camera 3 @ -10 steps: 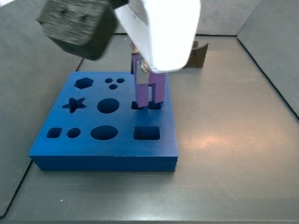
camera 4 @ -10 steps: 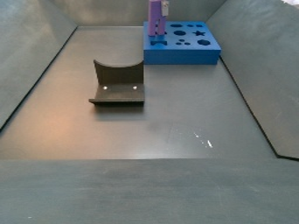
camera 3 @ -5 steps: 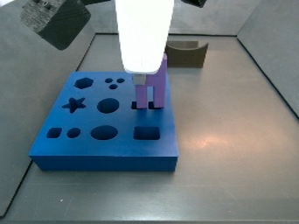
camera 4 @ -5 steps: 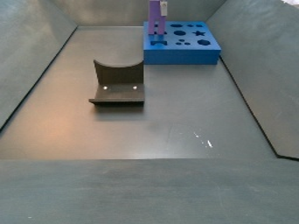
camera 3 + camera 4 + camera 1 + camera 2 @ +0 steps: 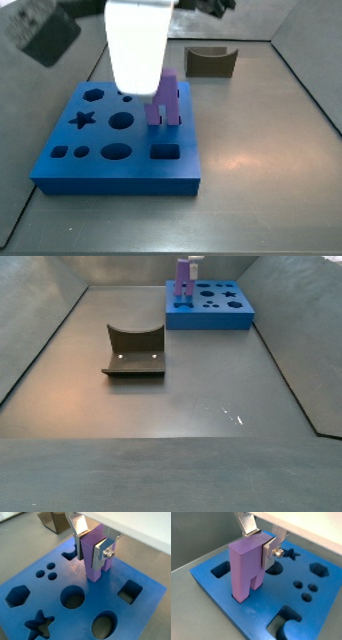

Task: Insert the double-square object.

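now, item by item. change since a second ago: in a side view my arm is sitting slightly lower over the blue board (image 5: 114, 140) and further toward its left, where before it was covering the peg's top; the double-square object (image 5: 167, 100) is showing more of its length and standing slightly further left on the board. the dark olive u-shaped block (image 5: 210, 62) is lying unchanged on the floor behind the board.

my gripper (image 5: 93, 546): hanging just above the board, fingers straddling the upper end of the double-square object (image 5: 95, 554). one silver finger (image 5: 103, 552) is lying flat against a side face of the peg, the opposite one (image 5: 249, 523) is sitting at its top edge. whether the pads are pressing or only just touching, i cannot tell.

double-square object (image 5: 246, 568): standing upright, its two legs at the board's surface near one edge, not yet in their holes, all of its height remaining above the surface.

board holes: round, oval, square, star and hexagon openings are lying beside the peg, apart from it.

far side view: purple peg (image 5: 183, 278) upright at the board's left end (image 5: 207, 318).
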Motion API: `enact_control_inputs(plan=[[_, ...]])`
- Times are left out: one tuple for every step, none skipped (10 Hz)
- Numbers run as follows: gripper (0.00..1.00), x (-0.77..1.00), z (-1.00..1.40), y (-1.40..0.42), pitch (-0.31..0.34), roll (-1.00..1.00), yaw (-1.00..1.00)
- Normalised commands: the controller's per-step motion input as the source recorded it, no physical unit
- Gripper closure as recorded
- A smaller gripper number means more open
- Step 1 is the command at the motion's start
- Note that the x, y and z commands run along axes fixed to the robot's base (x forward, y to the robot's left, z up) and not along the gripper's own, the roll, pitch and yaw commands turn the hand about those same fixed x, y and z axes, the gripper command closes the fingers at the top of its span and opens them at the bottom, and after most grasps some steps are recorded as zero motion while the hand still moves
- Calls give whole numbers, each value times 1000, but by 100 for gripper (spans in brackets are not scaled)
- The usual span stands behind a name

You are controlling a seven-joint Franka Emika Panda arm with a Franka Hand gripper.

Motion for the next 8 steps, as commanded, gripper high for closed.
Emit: enact_control_inputs(plan=[[100, 200, -406, -23, 56, -13, -286], [100, 300, -469, -17, 50, -51, -220], [100, 351, -537, -40, 39, -30, -183], [100, 303, -563, -180, 0, 0, -111], [100, 217, -529, -151, -29, -27, -103], [100, 0, -497, -166, -181, -27, -14], [100, -63, -134, 0, -146, -49, 3], [100, 0, 0, 0, 0, 0, 0]])
